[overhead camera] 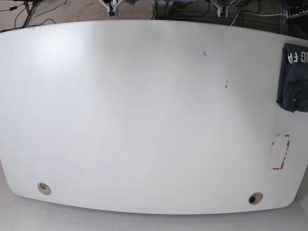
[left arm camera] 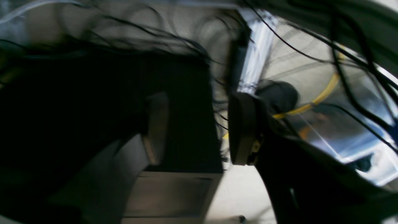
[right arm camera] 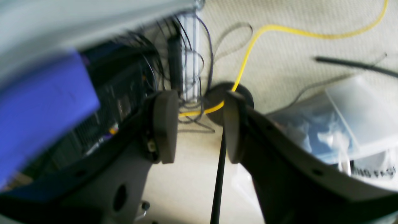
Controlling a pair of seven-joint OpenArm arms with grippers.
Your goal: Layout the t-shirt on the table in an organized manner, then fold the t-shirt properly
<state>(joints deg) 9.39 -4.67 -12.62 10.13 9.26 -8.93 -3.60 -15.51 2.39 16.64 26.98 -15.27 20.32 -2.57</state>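
Folded t-shirt [overhead camera: 294, 77] is placed at the table's [overhead camera: 144, 110] right edge. Left gripper [left arm camera: 199, 127] and right gripper [right arm camera: 197, 129] are seen parted, nothing held.

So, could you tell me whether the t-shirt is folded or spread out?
Folded: the t-shirt is a compact bundle at the table's edge, its lettering cut off.

t-shirt [overhead camera: 293, 77] print: white block letters are showing partly at the tabletop's [overhead camera: 144, 120] right edge, reading "FA" and "G"; the rest is cut off.
clear bag [right arm camera: 370, 169] print: dark letters are showing, blurred but partly readable.
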